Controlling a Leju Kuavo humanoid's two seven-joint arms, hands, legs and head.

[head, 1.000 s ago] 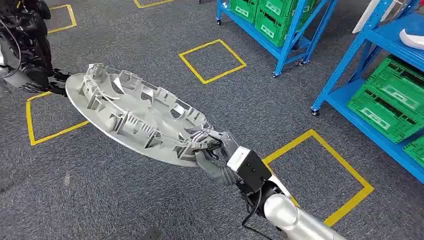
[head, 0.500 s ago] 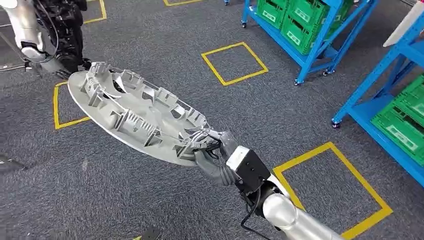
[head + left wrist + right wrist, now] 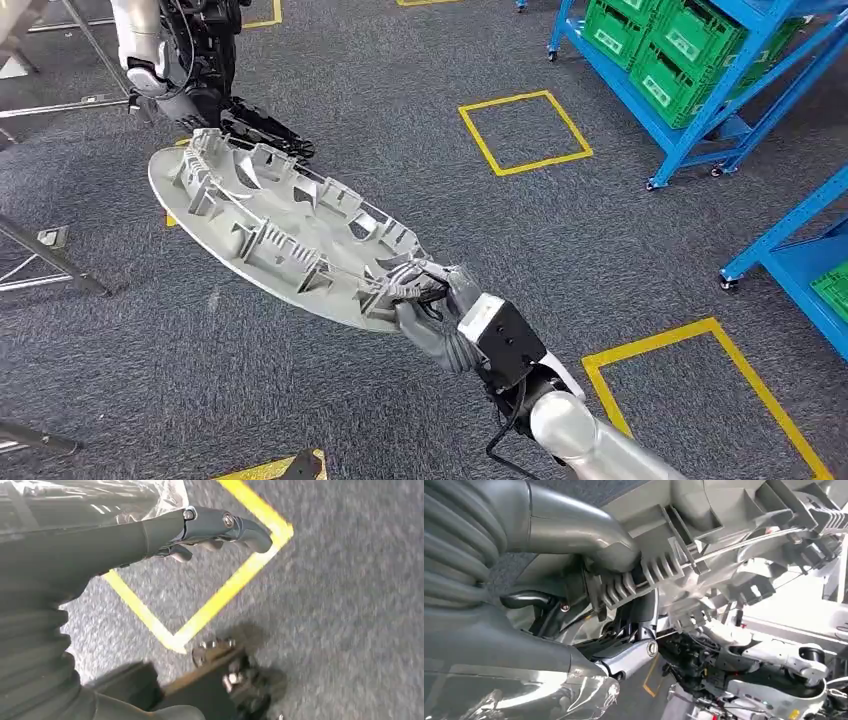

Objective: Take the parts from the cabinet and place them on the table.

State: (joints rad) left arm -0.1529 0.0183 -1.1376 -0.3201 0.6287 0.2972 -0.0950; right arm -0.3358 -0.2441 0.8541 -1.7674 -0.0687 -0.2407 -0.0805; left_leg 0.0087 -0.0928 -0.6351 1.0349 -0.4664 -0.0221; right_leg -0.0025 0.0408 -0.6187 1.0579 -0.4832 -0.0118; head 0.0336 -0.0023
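A large grey round plastic part (image 3: 270, 225), ribbed inner side up, hangs tilted above the carpet in the head view. My right hand (image 3: 425, 300) grips its near rim, fingers over the ribbed top side. In the right wrist view the thumb (image 3: 574, 525) presses on the ribbed edge of the part (image 3: 734, 540). My left hand (image 3: 200, 530) hangs over the floor in the left wrist view, fingers loosely extended and holding nothing.
Another robot (image 3: 180, 60) stands at the far left, close beyond the part's far edge. Blue racks (image 3: 690, 130) with green crates (image 3: 680, 50) are at the far right. Yellow tape squares (image 3: 525, 130) mark the grey carpet. Metal stand legs (image 3: 50, 260) lie at the left.
The whole picture has shifted: the camera has turned left, so the racks slid right and the other robot came further in. My right hand still holds the part the same way.
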